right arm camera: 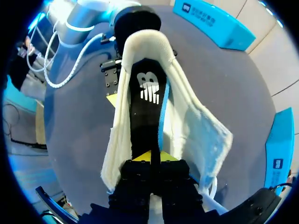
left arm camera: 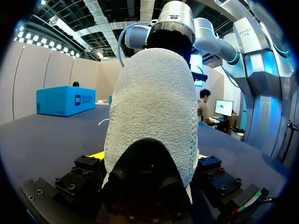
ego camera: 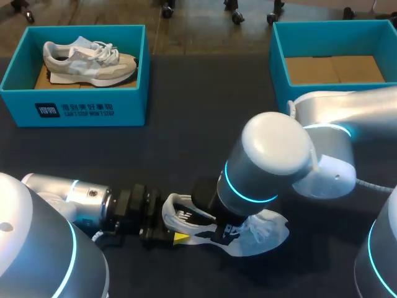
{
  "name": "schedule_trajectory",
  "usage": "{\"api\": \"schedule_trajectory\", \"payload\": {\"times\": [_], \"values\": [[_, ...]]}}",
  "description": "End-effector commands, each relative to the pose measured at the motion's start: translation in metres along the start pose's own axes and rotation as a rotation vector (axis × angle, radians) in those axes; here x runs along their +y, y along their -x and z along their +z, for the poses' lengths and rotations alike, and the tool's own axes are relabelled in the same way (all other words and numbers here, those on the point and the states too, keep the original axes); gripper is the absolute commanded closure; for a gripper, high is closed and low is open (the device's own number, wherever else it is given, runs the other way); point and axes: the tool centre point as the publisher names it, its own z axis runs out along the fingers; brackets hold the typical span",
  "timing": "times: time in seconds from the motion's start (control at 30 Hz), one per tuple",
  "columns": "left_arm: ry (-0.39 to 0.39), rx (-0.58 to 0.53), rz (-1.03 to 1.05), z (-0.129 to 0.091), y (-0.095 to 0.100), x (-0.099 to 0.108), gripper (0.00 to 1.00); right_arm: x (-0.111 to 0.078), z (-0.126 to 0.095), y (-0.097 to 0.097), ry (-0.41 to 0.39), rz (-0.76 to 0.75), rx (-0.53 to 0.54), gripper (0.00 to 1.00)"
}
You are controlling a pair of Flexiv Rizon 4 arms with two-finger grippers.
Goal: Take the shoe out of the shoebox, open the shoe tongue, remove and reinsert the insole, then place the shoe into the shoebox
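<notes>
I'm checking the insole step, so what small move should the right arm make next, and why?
Probably lower the right end effector slightly, easing the black insole down into the white shoe. It pinches the insole's front end, the rest lies inside the shoe, and the left end effector clamps the heel, steadying it.

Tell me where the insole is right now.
Head view, near middle of the table: the insole lies in the white shoe, its front end pinched by the right claw, with the left claw gripping the shoe's heel.
</notes>
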Motion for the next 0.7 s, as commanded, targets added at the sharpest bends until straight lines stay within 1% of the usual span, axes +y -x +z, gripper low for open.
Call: {"api": "schedule_trajectory", "payload": {"times": [0.03, 0.13, 0.3, 0.47, 0.6, 0.7], "values": [[-0.001, -0.004, -0.002, 0.001, 0.003, 0.007, 1.0, -0.012, -0.008, 0.003, 0.092, 0.031, 0.007, 1.0], [-0.001, -0.004, -0.002, 0.001, 0.003, 0.007, 1.0, -0.018, -0.01, 0.009, 0.159, 0.07, 0.024, 1.0], [-0.001, -0.004, -0.002, 0.001, 0.003, 0.007, 1.0, -0.019, -0.014, 0.014, 0.199, 0.076, 0.046, 1.0], [-0.001, -0.004, -0.002, 0.001, 0.003, 0.007, 1.0, -0.019, -0.019, 0.016, 0.244, 0.012, 0.11, 1.0], [-0.001, -0.004, -0.002, 0.001, 0.003, 0.007, 1.0, -0.017, -0.025, 0.018, 0.281, -0.03, 0.12, 1.0], [-0.001, -0.004, -0.002, 0.001, 0.003, 0.007, 1.0, -0.016, -0.028, 0.019, 0.295, -0.046, 0.13, 1.0]]}}
